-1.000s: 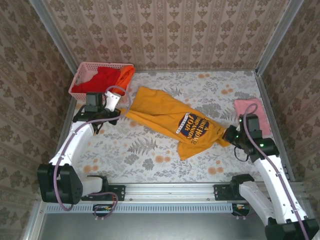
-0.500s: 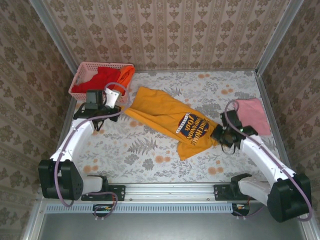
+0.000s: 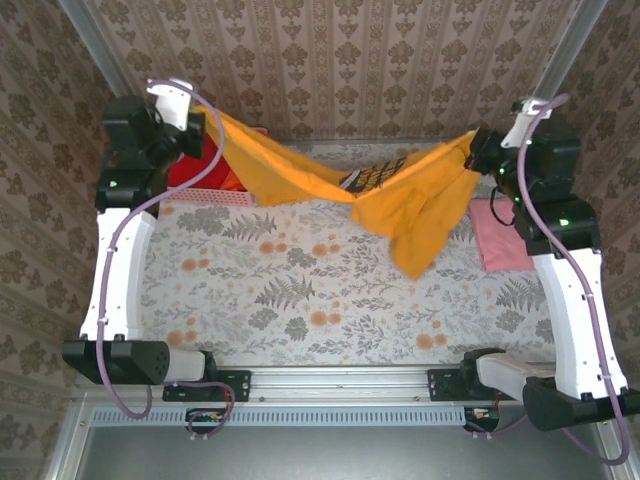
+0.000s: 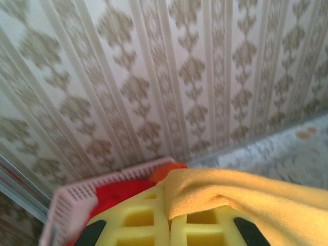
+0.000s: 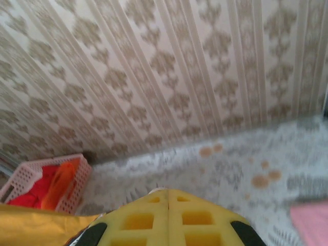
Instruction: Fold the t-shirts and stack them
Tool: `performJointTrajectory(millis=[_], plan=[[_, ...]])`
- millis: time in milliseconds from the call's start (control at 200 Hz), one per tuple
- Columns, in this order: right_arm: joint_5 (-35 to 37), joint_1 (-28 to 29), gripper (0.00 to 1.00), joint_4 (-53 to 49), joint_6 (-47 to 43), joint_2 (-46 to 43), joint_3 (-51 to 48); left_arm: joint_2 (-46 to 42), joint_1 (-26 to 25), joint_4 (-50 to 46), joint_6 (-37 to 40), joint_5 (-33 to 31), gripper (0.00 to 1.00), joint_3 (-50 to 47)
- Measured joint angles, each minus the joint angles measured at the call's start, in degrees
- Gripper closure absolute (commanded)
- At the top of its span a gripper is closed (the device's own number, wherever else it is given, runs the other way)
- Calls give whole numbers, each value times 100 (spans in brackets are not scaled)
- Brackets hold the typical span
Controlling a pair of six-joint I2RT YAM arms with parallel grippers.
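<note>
Golden-yellow t-shirt (image 3: 420, 205) held aloft, upper frame, L & R jaws clamped on it: likely spread step; next, lay flat on bench (image 3: 300, 300).

Both arms are the same build. The left arm (image 3: 115, 265) and right arm (image 3: 572, 300) have white tubular links, black joint housings, small green LEDs on the black blocks, and bases at 7 and 5 o'clock in the top view. A mauve cable (image 3: 221, 158) loops off the left wrist, and another mauve cable (image 3: 597, 330) runs along the right link. The left gripper (image 4: 167, 218) and right gripper (image 5: 168, 197) have yellow moulded fingers with square pockets and black pieces at the outer lower corners.
</note>
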Motion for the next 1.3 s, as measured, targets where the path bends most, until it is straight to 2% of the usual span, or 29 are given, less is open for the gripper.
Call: performJointTrajectory(millis=[110,320,480,575,950,1085,1300], plan=[[-39,-4,100,2,-297,-219,442,-114,42,-28,66,-61,100,446],[-42,-4,100,-20,-573,-831,835,-507,76,-168,76,-66,100,632],[-85,-4,100,-22,-743,-769,1486,-529,76,-146,-48,90,100,713],[-107,-4,100,-24,-846,-614,1552,-424,76,-114,-107,184,100,708],[-450,-107,100,-48,-564,612,437,-155,76,144,-350,299,100,-302],[-498,-109,100,-26,-437,444,33,-173,76,103,-352,295,100,-623],[-684,-111,100,-24,-162,-442,-479,-417,83,42,-356,291,100,-846]])
